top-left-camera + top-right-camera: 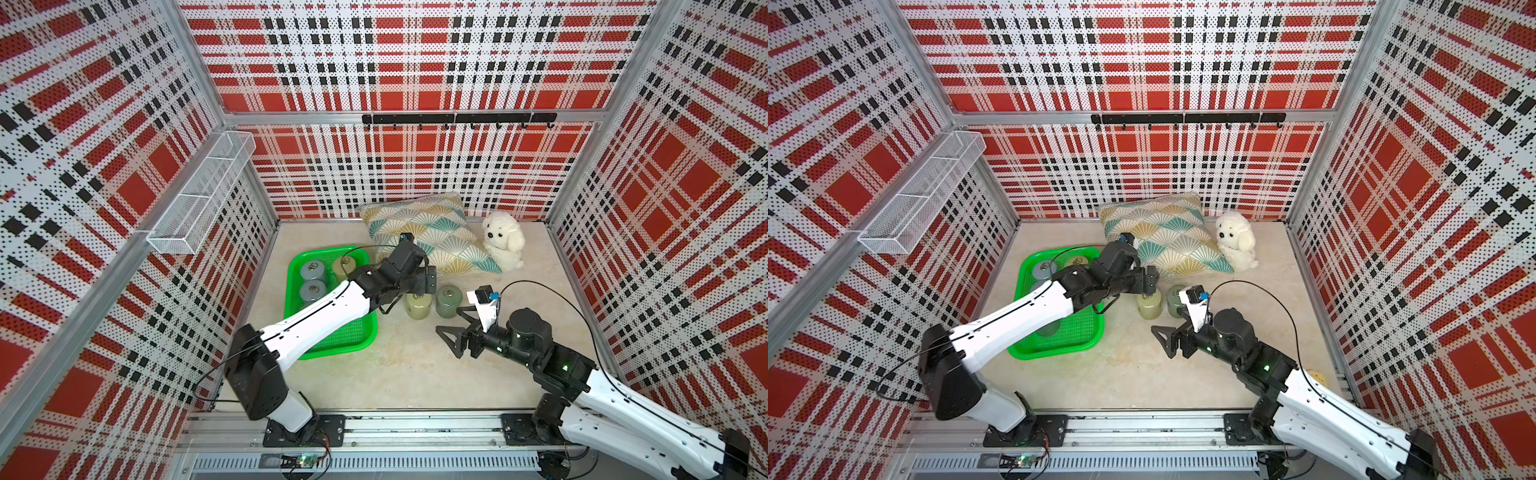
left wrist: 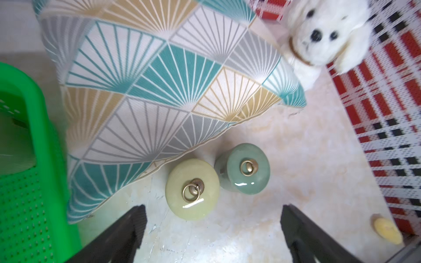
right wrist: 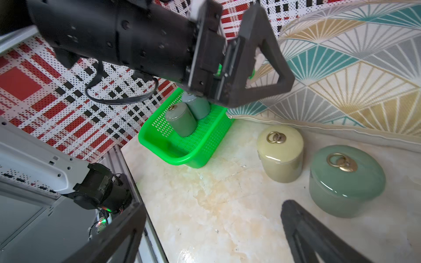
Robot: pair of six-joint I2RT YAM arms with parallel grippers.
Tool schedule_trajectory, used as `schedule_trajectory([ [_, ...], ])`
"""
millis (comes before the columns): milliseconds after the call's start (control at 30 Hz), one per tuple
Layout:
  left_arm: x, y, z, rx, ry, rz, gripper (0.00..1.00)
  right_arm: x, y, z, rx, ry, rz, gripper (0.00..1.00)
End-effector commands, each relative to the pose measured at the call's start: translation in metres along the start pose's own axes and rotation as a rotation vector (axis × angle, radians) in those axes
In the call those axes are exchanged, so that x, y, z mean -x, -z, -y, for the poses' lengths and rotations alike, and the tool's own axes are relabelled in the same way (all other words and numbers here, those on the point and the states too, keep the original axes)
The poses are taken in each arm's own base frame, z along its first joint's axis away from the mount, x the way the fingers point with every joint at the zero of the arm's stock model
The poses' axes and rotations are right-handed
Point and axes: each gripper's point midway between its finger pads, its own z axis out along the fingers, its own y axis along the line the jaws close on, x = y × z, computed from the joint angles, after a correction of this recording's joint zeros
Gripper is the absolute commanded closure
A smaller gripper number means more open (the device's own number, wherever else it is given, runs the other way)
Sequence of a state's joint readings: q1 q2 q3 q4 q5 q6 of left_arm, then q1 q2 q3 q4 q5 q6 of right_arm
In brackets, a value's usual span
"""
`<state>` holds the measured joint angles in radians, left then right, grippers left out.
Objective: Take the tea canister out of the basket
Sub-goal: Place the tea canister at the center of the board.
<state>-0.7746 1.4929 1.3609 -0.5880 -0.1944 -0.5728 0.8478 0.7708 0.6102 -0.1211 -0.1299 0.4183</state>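
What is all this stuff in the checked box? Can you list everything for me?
basket: one, bright green, left of the floor, partly hidden by an arm
grey canisters: two, in the basket's far end
yellowish canister: one, in the basket beside them
pale yellow canister: one, on the floor outside the basket
green canister: one, sage, right beside it
cushion: one, teal, mustard and grey fans, at the back
toy dog: one, white, beside the cushion
wire rack: one, white, left wall
hook rail: one, black, back wall
small yellow thing: one, by the right wall, unclear
left pincer: black, open above the pale yellow canister
right pincer: black, open, near the green canister
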Motion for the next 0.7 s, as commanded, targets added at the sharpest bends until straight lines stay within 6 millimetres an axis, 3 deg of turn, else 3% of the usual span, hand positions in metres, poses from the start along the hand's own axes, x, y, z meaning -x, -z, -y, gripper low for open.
schedule_trajectory([
  [0, 0.001, 0.013, -0.047, 0.099, 0.065, 0.025, 0.01, 0.019, -0.012, -0.023, 0.102, 0.04, 0.027, 0.0],
  [167, -0.002, 0.037, -0.126, 0.208, 0.187, 0.055, 0.01, 0.02, -0.041, -0.044, 0.148, 0.085, -0.015, 0.0],
  [300, -0.019, 0.051, -0.187, 0.315, 0.261, 0.042, 0.01, 0.007, -0.063, -0.06, 0.203, 0.097, -0.067, 0.0],
  [500, -0.046, 0.071, -0.255, 0.496, 0.359, 0.011, 0.0, -0.014, -0.077, -0.059, 0.214, 0.075, -0.106, 0.0],
  [667, -0.072, 0.067, -0.28, 0.564, 0.405, -0.065, 0.0, -0.02, -0.079, -0.055, 0.201, 0.071, -0.118, 0.0],
])
